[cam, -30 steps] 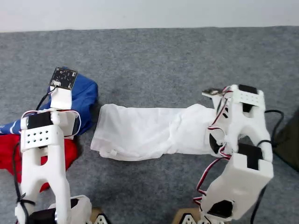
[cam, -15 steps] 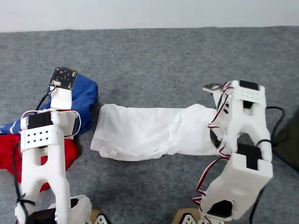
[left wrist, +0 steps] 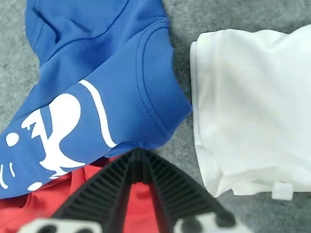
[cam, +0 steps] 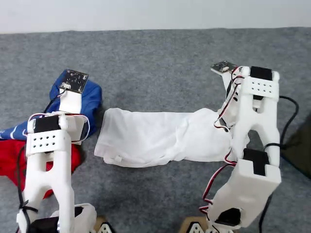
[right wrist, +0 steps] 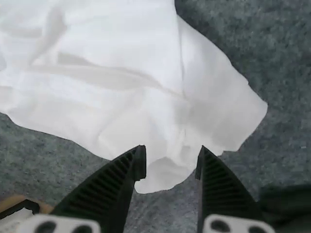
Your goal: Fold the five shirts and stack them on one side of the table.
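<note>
Across the grey felt tabletop (cam: 160, 63), a white shirt (cam: 155, 136), pale wall (cam: 146, 14) behind.

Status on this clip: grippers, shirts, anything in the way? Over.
Left gripper, jaws shut, over blue shirt and red shirt. Right gripper, jaws open, over end of white shirt. Dark object at table's right edge, apart from it.

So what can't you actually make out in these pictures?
High view: the left arm covers much of the blue shirt and the red shirt, which also runs off the edge.
High view: the right arm hides the right end of the white shirt.
High view: a dark thing at the right edge is cut off; whether it is a shirt is unclear.
</note>
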